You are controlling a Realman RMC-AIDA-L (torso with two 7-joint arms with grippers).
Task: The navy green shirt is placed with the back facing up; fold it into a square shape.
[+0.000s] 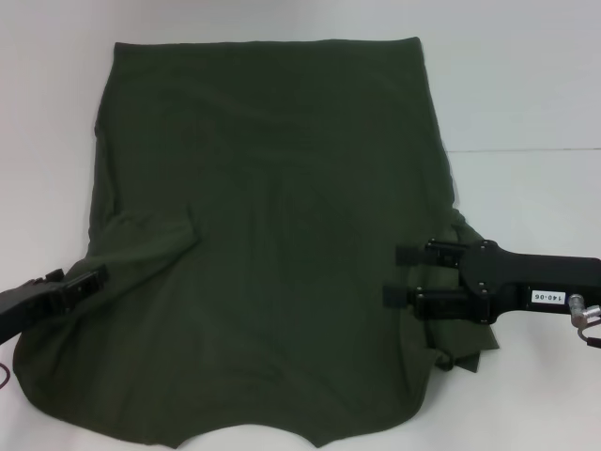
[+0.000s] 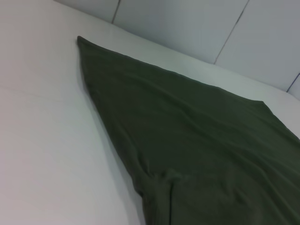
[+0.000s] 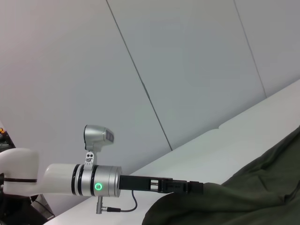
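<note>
The dark green shirt (image 1: pixel 272 244) lies spread across the white bench (image 1: pixel 526 103), plain side up, its straight hem at the far edge and its neckline cut-out at the near edge, closest to the robot. No containers are in view; the shirt is the only thing on the bench. The left end effector (image 1: pixel 94 279) reaches in at the shirt's left edge, near the folded-in sleeve flap, low against the cloth; its 2 fingers are at the fabric's edge, but whether they actually pinch the shirt cannot be told. The right end effector (image 1: pixel 396 274) sits over the shirt's right side, near the bunched sleeve, with its 2 fingers spread apart, one nearer the hem and one nearer the neckline, both pointing toward the shirt's middle and holding nothing. In the left wrist view the shirt (image 2: pixel 197 140) runs away across the bench toward the wall, with a small wrinkled fold at its near edge. The right wrist view shows the left arm (image 3: pixel 89 180) stretched along the bench and a rumpled mound of the shirt (image 3: pixel 243 197) in front of it.
</note>
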